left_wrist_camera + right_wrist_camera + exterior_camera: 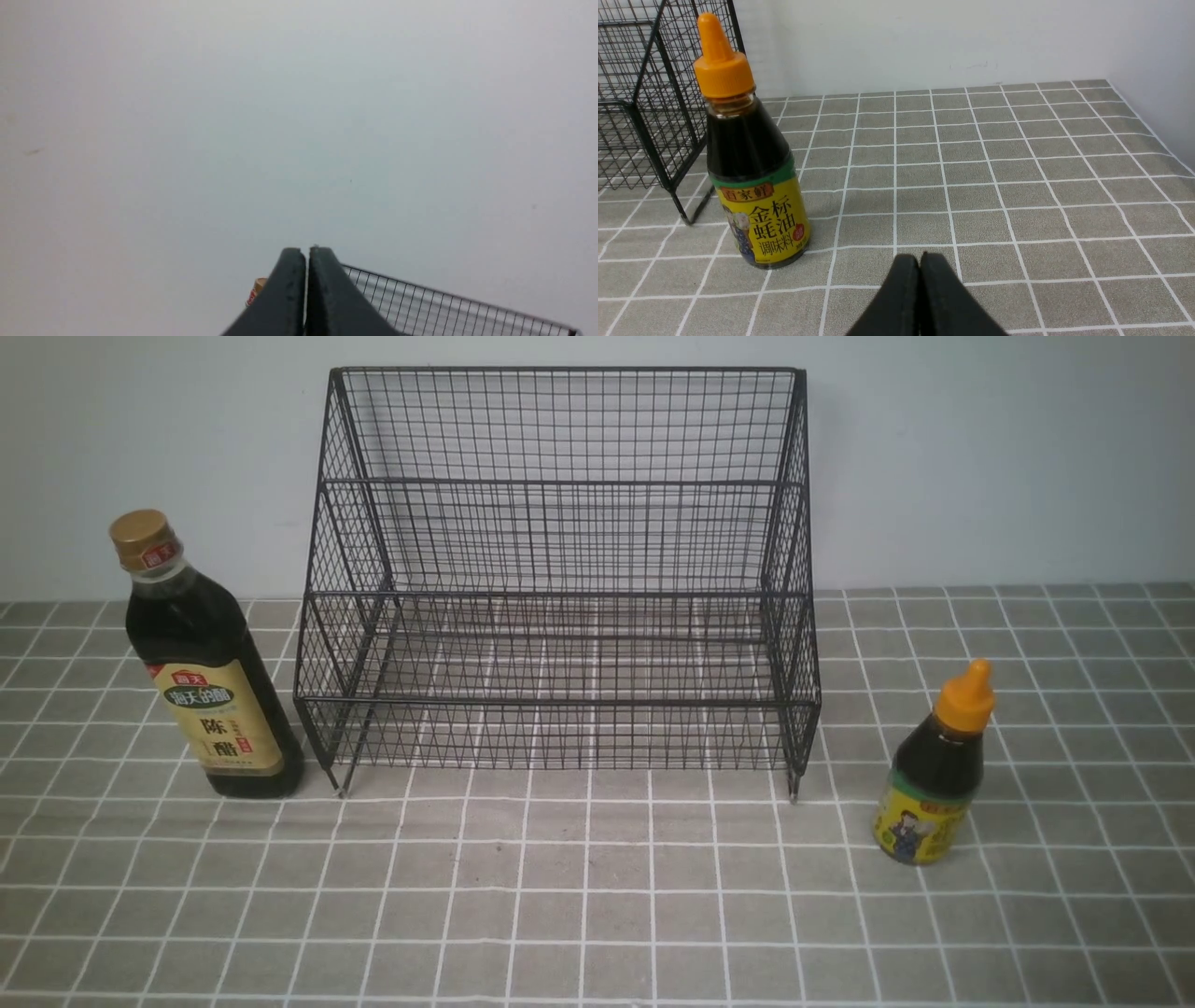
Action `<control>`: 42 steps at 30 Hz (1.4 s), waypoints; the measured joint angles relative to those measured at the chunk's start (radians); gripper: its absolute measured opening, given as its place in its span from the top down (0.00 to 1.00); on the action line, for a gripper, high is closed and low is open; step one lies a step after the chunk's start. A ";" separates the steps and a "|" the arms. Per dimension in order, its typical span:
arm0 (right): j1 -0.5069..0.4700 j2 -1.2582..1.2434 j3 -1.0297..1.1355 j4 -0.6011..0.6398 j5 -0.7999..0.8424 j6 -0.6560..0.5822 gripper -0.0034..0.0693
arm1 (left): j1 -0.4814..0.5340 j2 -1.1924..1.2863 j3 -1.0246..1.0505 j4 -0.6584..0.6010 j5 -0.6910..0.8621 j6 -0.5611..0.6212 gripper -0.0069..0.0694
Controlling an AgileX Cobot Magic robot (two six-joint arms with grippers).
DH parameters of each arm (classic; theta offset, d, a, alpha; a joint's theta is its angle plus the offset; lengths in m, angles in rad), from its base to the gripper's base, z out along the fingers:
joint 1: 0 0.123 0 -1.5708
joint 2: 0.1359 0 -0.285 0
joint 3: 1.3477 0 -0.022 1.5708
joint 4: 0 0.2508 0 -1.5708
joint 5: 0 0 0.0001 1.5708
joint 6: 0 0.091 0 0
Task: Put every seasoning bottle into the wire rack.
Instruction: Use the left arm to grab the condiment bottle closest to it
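The black wire rack (560, 588) stands against the back wall, both tiers empty. The tall bottle (207, 663) with gold cap and beige label stands upright just left of the rack. The short bottle (936, 767) with orange nozzle cap stands upright to the rack's right front. Neither arm shows in the front view. My left gripper (307, 252) is shut and empty, facing the wall; the tall bottle's cap (257, 289) peeks from behind one finger and the rack's top edge (448, 298) shows beside the other. My right gripper (920, 257) is shut and empty, low over the cloth, apart from the short bottle (749, 158).
A grey tablecloth with a white grid (597, 896) covers the table. A pale wall (980, 457) runs along the back. In the right wrist view a side wall (1157, 70) bounds the table beyond the short bottle, and the rack's corner leg (679, 205) stands near the bottle.
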 joint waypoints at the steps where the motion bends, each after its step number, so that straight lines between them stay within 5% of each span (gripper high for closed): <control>1: 0.000 0.000 0.000 0.000 0.000 0.000 0.97 | 0.000 0.082 -0.053 0.011 0.026 0.036 0.92; 8: 0.000 0.000 0.000 0.000 0.000 0.000 0.97 | 0.000 0.484 -0.301 0.021 0.067 0.181 0.79; 12: 0.000 0.000 0.000 0.000 0.000 0.000 0.97 | 0.000 0.701 -0.433 -0.002 0.067 0.272 0.62; 16: 0.000 0.000 0.000 0.000 0.000 0.000 0.97 | 0.011 0.919 -0.587 -0.153 0.049 0.344 0.32; 20: 0.000 0.000 0.000 0.000 0.000 0.000 0.97 | 0.032 1.054 -0.679 -0.243 0.004 0.407 0.18; 38: 0.000 0.000 0.000 0.000 0.000 0.000 0.97 | 0.043 1.418 -0.794 -0.295 -0.022 0.448 0.14; 42: 0.000 0.000 0.000 0.000 0.000 0.000 0.97 | 0.044 1.450 -0.794 -0.296 -0.030 0.439 0.20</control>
